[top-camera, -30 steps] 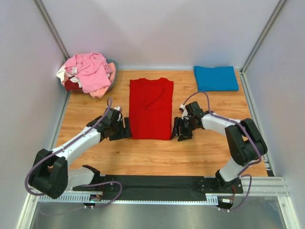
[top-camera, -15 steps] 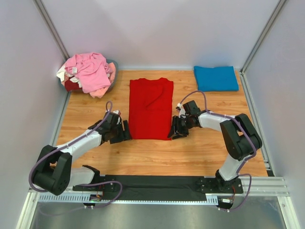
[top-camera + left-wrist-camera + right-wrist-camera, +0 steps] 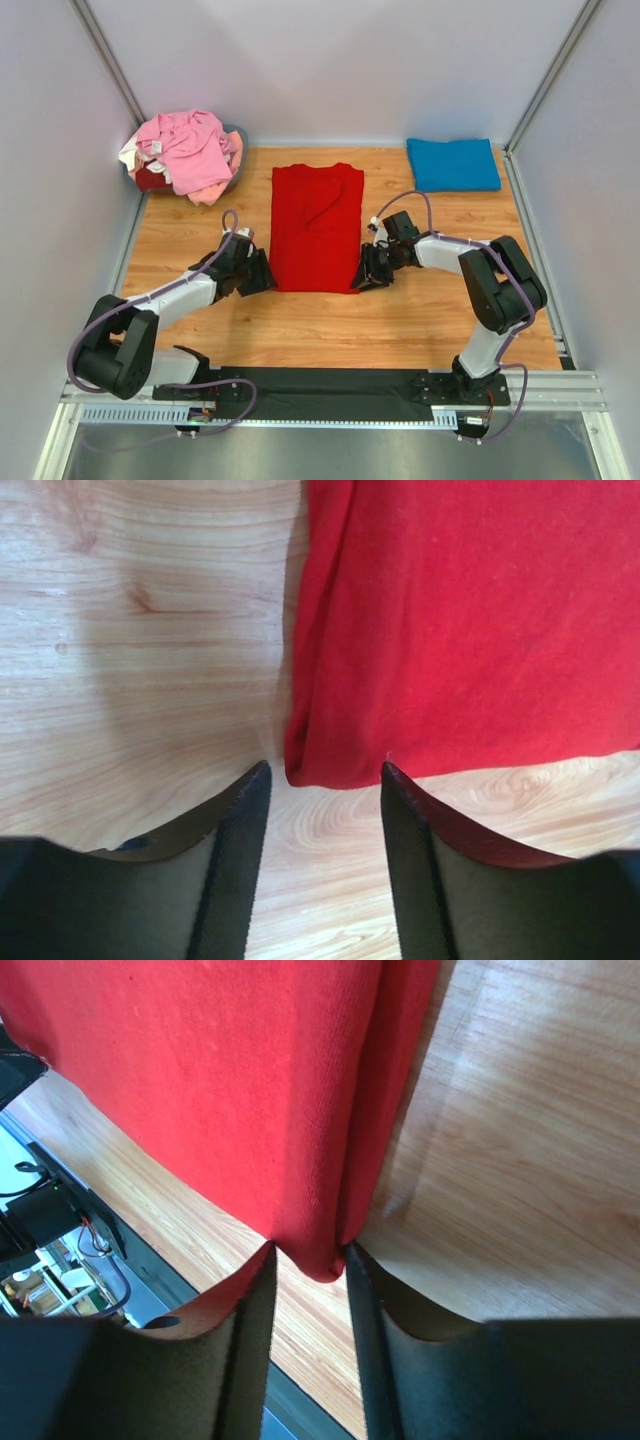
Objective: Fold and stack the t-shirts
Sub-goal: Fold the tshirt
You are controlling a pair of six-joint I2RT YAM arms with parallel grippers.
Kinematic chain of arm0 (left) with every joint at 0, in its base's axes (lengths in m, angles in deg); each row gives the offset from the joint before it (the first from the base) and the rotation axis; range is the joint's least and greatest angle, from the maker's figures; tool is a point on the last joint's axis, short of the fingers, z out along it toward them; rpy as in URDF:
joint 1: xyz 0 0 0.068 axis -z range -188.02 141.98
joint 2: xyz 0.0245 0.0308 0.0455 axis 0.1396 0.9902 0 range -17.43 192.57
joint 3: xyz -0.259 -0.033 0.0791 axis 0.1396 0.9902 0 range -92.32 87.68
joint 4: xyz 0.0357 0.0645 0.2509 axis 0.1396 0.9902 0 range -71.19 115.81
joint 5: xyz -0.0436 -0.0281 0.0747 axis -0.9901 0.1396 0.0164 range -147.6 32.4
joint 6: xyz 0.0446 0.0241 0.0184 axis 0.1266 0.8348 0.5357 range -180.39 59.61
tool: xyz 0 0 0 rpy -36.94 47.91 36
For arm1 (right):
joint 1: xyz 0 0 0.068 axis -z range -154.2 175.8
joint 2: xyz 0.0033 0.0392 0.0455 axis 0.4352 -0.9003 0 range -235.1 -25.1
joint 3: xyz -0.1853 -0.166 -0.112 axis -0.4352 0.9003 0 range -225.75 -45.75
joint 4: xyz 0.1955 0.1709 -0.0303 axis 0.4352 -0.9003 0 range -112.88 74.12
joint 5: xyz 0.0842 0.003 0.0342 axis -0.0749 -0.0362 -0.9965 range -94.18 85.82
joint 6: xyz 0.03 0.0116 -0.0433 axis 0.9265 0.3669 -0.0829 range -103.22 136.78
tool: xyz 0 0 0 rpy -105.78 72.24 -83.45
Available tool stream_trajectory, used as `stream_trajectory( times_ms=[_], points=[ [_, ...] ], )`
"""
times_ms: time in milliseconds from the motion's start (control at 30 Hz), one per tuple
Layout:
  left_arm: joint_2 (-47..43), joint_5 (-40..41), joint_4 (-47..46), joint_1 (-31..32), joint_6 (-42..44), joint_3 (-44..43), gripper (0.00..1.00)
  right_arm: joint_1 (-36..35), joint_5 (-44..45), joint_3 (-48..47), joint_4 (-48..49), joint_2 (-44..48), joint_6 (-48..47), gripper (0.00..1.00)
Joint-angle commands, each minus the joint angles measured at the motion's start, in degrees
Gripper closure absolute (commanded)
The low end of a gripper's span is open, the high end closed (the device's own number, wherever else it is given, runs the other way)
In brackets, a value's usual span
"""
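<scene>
The top camera looked steeply down from high at the near side over the whole table point(image 3: 420, 320), while each wrist camera peered close past its own fingers point(image 3: 235, 830) at one near corner of the red shirt point(image 3: 316, 228), shared by all three views.

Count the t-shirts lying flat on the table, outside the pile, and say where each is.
2. The red t-shirt lies in the middle; the blue t-shirt sits folded at the far right corner. The pile at far left may hide others.
</scene>
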Motion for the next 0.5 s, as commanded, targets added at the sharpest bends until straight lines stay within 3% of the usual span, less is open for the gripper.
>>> stream_trajectory(
  times_ms=[0, 167, 267, 300, 467],
  points=[
    [1.8, 2.2, -0.2, -0.3, 0.0, 1.8, 0.48, -0.6, 4.6, 1.3, 0.7, -2.5, -1.4, 0.66],
    [3.3, 1.6, -2.7, -0.3, 0.4, 3.3, 0.69, -0.6, 4.4, 1.2, 1.0, -3.0, -1.4, 0.82],
    [4.4, 0.9, -3.4, -0.3, 0.8, 3.0, 0.85, -0.6, 4.4, 1.3, 1.1, -3.0, -1.3, 1.00],
    [4.8, 0.7, -3.3, -0.3, 1.0, 2.8, 0.97, -0.6, 4.4, 1.5, 1.2, -2.9, -1.3, 1.00],
    [3.0, 0.5, -1.1, 0.0, 1.5, 2.3, 1.00, -0.6, 5.6, 2.6, 0.9, -0.7, -1.5, 1.00]
  ],
)
